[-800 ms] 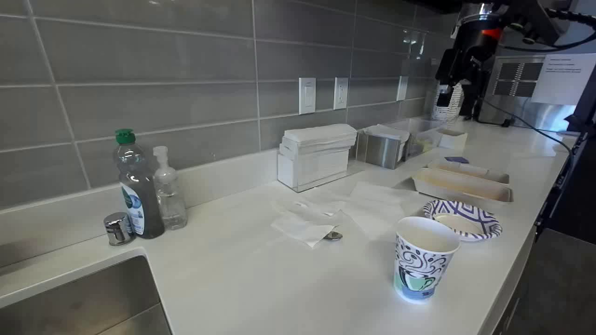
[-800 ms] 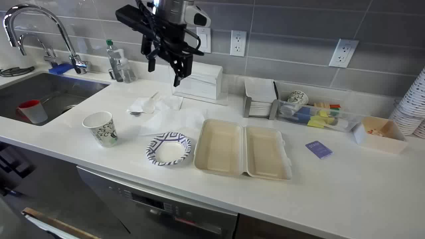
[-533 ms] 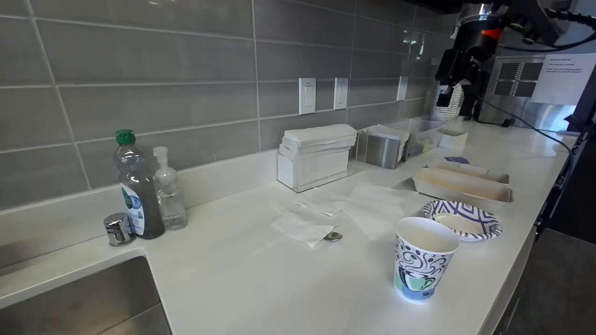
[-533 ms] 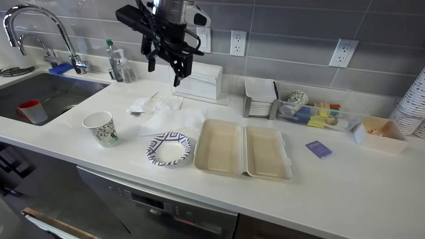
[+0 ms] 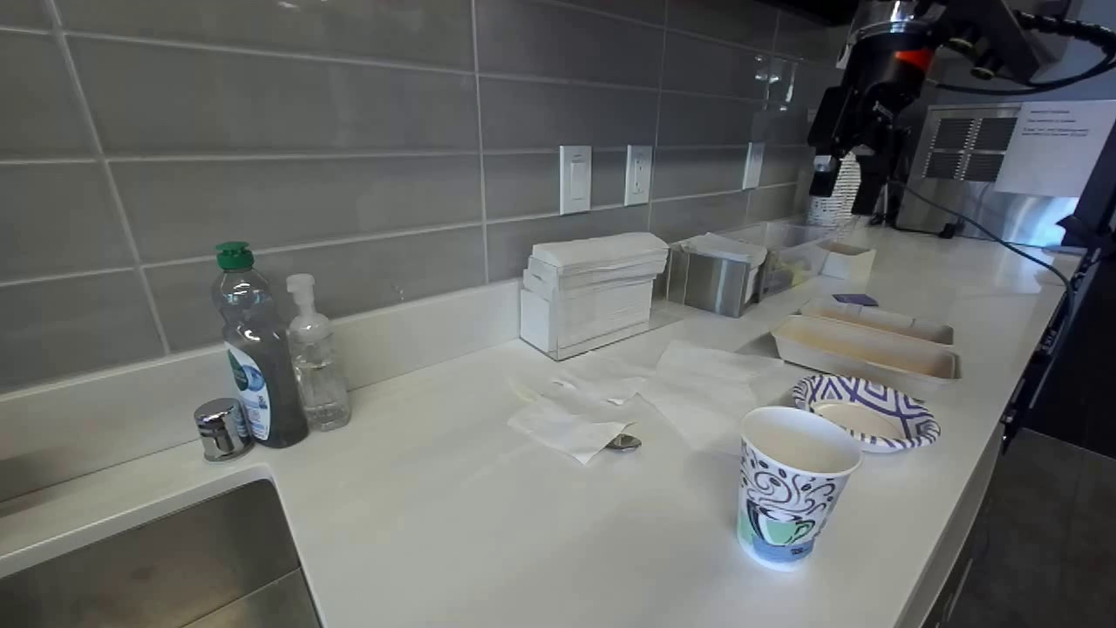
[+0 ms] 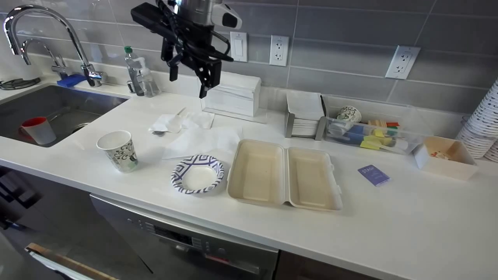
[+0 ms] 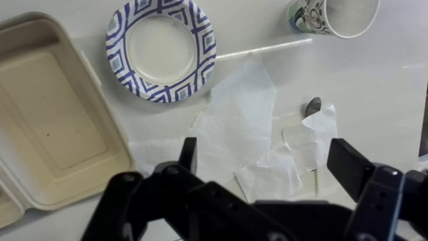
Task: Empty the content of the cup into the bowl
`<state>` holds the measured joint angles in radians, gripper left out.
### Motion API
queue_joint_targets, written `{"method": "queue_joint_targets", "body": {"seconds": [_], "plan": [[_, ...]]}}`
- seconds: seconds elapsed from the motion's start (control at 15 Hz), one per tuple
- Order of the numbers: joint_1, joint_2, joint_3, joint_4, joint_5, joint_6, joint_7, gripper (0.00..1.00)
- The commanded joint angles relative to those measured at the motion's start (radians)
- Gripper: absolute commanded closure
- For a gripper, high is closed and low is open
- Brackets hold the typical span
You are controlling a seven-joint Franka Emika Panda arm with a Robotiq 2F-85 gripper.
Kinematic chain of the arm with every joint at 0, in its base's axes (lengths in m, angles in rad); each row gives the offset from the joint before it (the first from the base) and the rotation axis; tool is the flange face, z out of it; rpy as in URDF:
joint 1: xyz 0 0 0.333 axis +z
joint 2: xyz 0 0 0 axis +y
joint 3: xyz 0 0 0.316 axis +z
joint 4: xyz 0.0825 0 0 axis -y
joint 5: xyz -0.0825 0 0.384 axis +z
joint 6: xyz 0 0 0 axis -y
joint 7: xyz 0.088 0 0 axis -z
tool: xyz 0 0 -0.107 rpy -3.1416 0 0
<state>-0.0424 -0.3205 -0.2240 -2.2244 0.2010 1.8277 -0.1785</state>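
The white paper cup with a swirl and teal print stands upright on the counter in both exterior views (image 5: 789, 501) (image 6: 124, 156). It also shows at the top right of the wrist view (image 7: 314, 16). Its contents cannot be made out. The shallow white bowl with a blue patterned rim sits beside it in both exterior views (image 5: 915, 420) (image 6: 199, 178) and at the top of the wrist view (image 7: 162, 50). My gripper is open and empty, high above the counter, in both exterior views (image 5: 844, 194) (image 6: 188, 84). In the wrist view the gripper (image 7: 263, 147) is over paper napkins, apart from cup and bowl.
A tan open tray (image 6: 258, 171) lies next to the bowl. Napkins (image 6: 202, 142) and a partly covered spoon (image 5: 624, 443) lie behind the cup and bowl. A towel holder (image 6: 233, 97), a soap bottle (image 5: 261, 349) and a sink (image 6: 70, 105) are along the wall side.
The arm and open gripper have shifted slightly toward the sink side, to the left in both exterior views. The cup and bowl have not moved.
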Motion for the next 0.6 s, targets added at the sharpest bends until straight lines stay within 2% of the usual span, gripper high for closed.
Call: {"method": "queue_joint_targets", "body": {"seconds": [0.0,0.33,0.53], "plan": [[0.033,0.062,0.077,0.067,0.116,-0.051,0.078,0.00],[0.090,0.211,0.204,0.184,0.280,-0.062,0.296,0.00],[0.106,0.282,0.261,0.219,0.321,-0.040,0.478,0.00]]}}
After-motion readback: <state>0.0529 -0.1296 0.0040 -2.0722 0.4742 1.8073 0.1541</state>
